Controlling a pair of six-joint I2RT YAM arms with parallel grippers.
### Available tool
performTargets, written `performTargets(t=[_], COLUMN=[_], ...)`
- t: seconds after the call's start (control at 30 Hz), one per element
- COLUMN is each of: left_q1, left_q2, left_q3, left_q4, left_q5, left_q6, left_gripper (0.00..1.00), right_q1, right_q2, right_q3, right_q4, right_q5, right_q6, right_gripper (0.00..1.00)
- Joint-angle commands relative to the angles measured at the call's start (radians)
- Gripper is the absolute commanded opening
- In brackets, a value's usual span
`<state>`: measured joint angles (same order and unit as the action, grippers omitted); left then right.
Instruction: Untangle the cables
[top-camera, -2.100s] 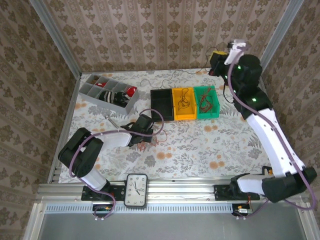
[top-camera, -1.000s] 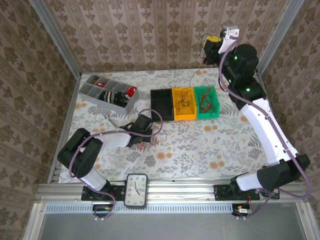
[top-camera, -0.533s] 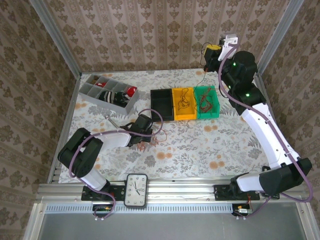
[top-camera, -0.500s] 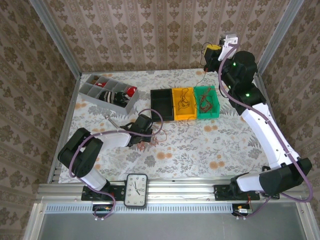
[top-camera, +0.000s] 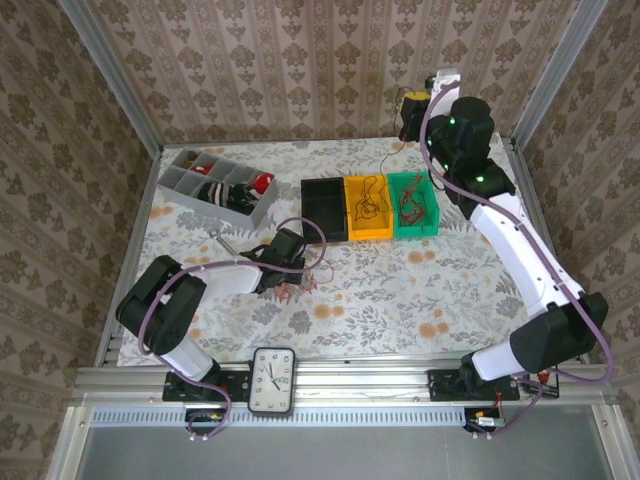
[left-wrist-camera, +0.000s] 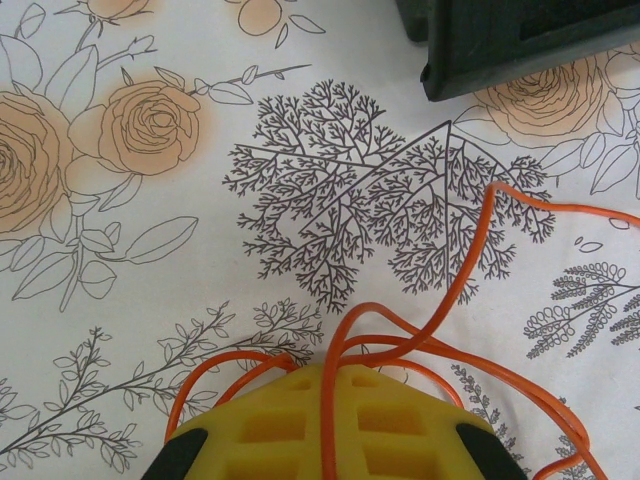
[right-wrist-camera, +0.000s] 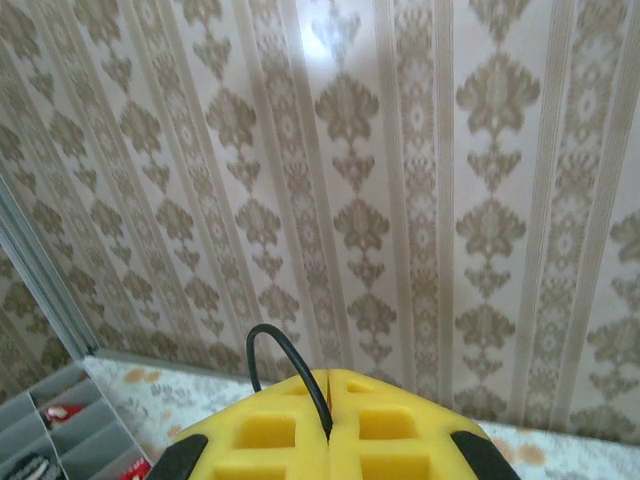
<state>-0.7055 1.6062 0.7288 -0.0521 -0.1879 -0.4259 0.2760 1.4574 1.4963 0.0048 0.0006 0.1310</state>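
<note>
orange cable (left-wrist-camera: 478, 250), dark cable (right-wrist-camera: 249, 355), three bins (top-camera: 368, 236)

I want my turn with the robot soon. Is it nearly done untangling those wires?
Partway, I think. Done: a dark cable lies in the yellow bin, a reddish cable in the green bin. In hand: the right pincer, held high, is shut on a black cable; the left pincer is shut on an orange cable on the table. Left: the small tangle beside the left pincer, and the black bin looks empty.

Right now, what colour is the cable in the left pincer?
Orange; the cable shows best in the left wrist view.
</note>
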Motion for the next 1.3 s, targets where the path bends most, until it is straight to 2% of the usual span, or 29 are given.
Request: performTargets(t=[0.0, 0.27, 0.4, 0.5, 0.6, 0.8, 1.03, 1.27], left_q1=[0.005, 0.005, 0.005, 0.005, 0.006, 0.006, 0.003, 0.001], left_q2=[0.037, 0.055, 0.064, 0.066, 0.066, 0.074, 0.077, 0.066], left_q3=[0.003, 0.011, 0.015, 0.015, 0.015, 0.018, 0.023, 0.018], left_q4=[-0.057, -0.053, -0.052, -0.052, -0.052, -0.051, -0.055, -0.056], left_q5=[-0.014, -0.007, -0.004, -0.005, -0.005, -0.001, 0.0, 0.003], left_q6=[-0.009, -0.01, -0.008, -0.008, -0.008, -0.006, -0.001, 0.002], left_gripper=[0.0, 0.0, 0.0, 0.0, 0.0, 0.0, 0.0, 0.0], right_q1=[0.005, 0.022, 0.03, 0.035, 0.05, 0.056, 0.051, 0.054], right_q2=[0.039, 0.122, 0.163, 0.176, 0.179, 0.223, 0.432, 0.594], right_q3=[-0.066, -0.212, -0.247, -0.263, -0.286, -0.286, -0.093, 0.034], right_q4=[0.007, -0.033, -0.024, -0.011, -0.002, -0.024, -0.18, -0.255], right_q5=[0.02, 0.02, -0.081, -0.205, -0.256, -0.165, -0.077, -0.014], right_q6=[0.041, 0.127, 0.171, 0.198, 0.217, 0.239, 0.226, 0.249], right_gripper=[0.03, 0.03, 0.03, 0.04, 0.04, 0.04, 0.05, 0.06])
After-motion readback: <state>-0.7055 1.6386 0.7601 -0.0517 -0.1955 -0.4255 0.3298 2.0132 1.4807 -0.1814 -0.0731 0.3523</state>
